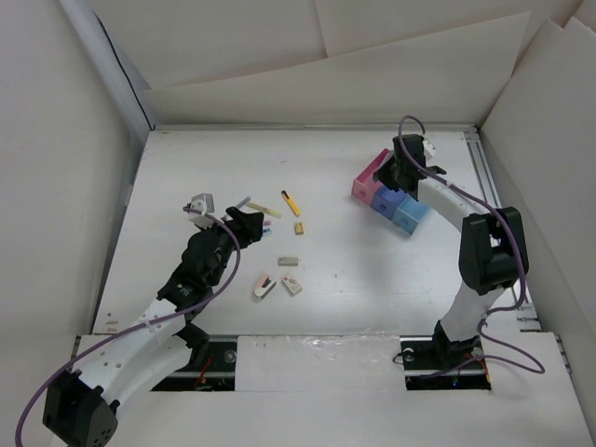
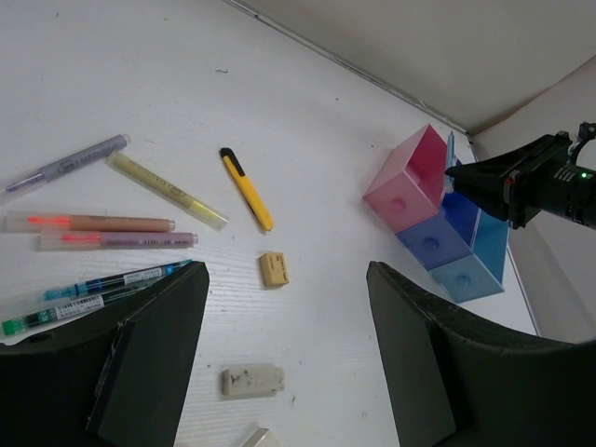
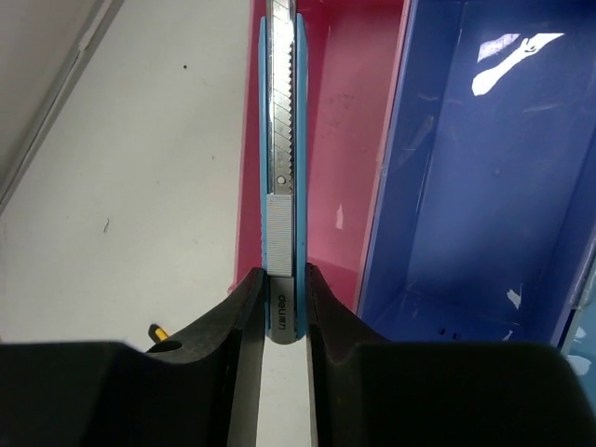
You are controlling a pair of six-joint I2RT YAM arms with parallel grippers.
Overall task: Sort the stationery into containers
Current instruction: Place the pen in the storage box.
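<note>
1. Right hand [image 3: 283, 284]: jaws narrow, clamped on the butt end of a blue cutter [image 3: 282, 140]. The fingers press its two flat sides, and the body runs straight out from the hand.
2. Right arm pose: elbow raised at the right side of the counter [image 1: 354, 265], forearm stretched toward the far right corner, hand tipped down over the row of boxes.
3. Blue cutter position: its far end is over the pink box [image 3: 345, 121], close to that box's outer wall. The purple-blue box [image 3: 484, 168] is joined right beside it, and the light blue box [image 1: 411, 217] ends the row on the near side. Cannot tell whether the tip touches the pink floor.
4. Writing: small dark letters, sideways, on the gripped end of the blue cutter; they look like "deli". A toothed metal rail runs along its body.
5. Left hand [image 2: 287, 279]: jaws wide, nothing between them. The arm reaches diagonally from the near-left base, and the hand hangs low over the counter, left of centre.
6. Loose stationery, all flat on the counter and well apart from the boxes:
   - tan block [image 2: 273, 270], just ahead of the gap between the left fingers
   - white eraser [image 2: 251, 382], nearer the wrist
   - yellow-black cutter [image 2: 247, 189], farther out
   - pens [image 2: 102, 223], in a loose row to the left
7. The pen barrels carry print that is too small to read.
</note>
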